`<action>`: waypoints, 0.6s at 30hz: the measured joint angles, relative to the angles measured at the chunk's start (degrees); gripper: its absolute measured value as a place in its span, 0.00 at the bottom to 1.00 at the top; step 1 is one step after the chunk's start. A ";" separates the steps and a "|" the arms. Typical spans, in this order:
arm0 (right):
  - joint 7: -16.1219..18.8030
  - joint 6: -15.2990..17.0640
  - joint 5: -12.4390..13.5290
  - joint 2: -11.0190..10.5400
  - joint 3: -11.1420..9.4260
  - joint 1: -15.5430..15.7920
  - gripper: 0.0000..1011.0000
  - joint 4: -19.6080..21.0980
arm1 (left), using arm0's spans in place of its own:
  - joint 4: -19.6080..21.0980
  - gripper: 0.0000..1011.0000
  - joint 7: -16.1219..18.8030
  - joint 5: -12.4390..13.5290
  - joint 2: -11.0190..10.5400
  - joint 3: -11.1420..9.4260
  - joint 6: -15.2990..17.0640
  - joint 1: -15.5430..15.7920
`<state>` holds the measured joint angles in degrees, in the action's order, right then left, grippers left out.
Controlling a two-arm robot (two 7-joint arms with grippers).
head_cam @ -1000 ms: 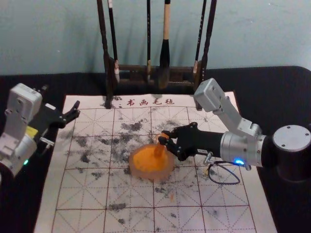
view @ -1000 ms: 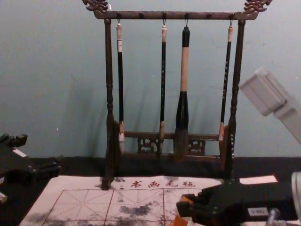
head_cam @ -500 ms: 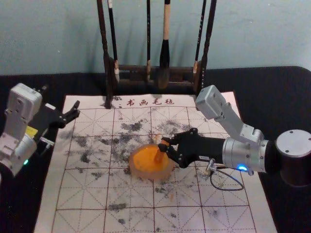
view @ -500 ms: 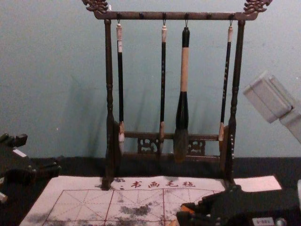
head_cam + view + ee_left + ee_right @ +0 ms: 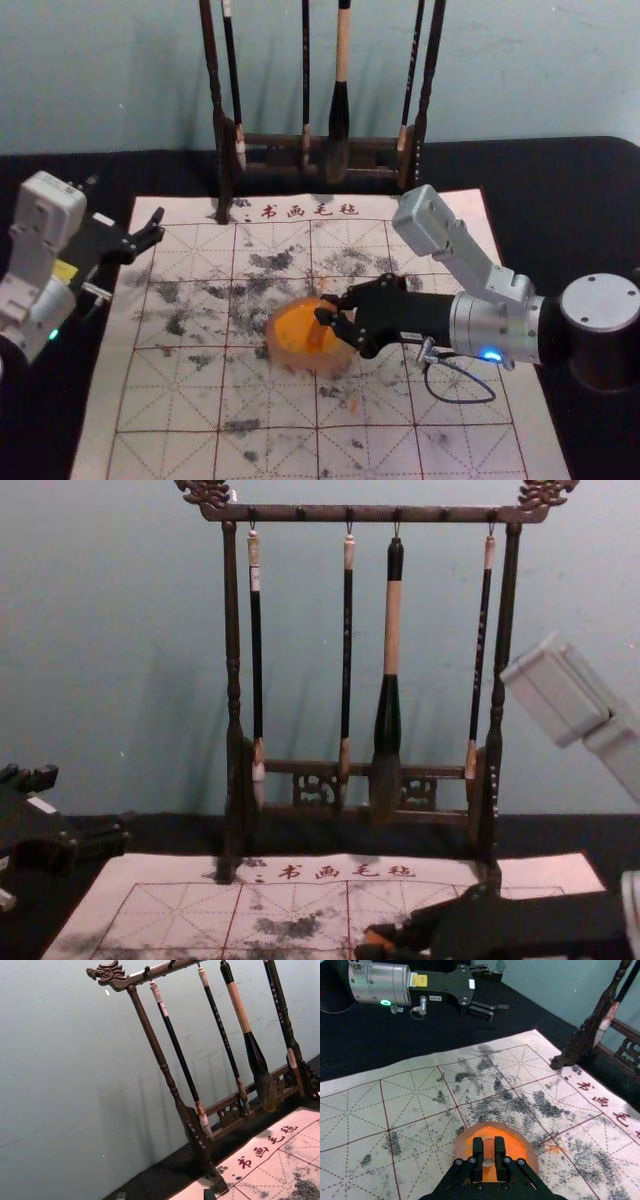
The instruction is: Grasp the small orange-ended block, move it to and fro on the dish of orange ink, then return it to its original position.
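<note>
Right wrist view has the orange-ended block (image 5: pixel 489 1149) pinched between the fingertips of the right claw (image 5: pixel 488 1155), one on each side, the claw drawn in to the block's narrow width. The block's free end reaches down from the claw into the dish (image 5: pixel 461 1147), over the orange ink (image 5: pixel 515 1146); it looks to be in the ink, though the exact contact at its foot can't be made out.

I'd judge the block light and stiff, not fragile, with little give under the fingers. Its inked end is probably slick, so the better hold is high on the body, away from the wet, squeezed firmly enough that dragging doesn't twist it. The strokes look to be the step in hand: short, level passes within the rim, as pressing hard could skid the dish or tip the block. Setting it back comes afterwards.

The dish sits below the claw on the gridded mat (image 5: pixel 420 1135), which spreads out around it over the black worktop (image 5: pixel 560 200). Beyond the claw, well apart, stands the brush rack (image 5: pixel 270 140) with its hanging brushes (image 5: pixel 340 110). Far off to the working claw's left, the left claw (image 5: pixel 88 807) is idle above the worktop, spread wide with nothing in it.
</note>
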<state>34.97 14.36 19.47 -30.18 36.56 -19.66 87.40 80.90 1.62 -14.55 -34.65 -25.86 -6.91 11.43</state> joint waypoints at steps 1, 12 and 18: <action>0.04 0.03 0.00 0.05 0.15 0.00 0.14 0.03 | 0.00 0.99 0.00 0.00 0.00 0.00 0.00 0.00; 0.08 0.31 -0.14 0.88 0.96 -0.58 0.14 -0.38 | 0.00 0.99 0.00 0.00 0.00 0.00 0.00 0.00; -0.07 0.48 -0.26 1.68 1.32 -1.26 0.14 -1.02 | 0.00 0.99 0.00 0.00 0.00 0.00 0.00 0.00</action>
<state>34.90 14.83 19.21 -28.50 37.88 -20.93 86.38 80.90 1.62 -14.55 -34.65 -25.86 -6.91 11.43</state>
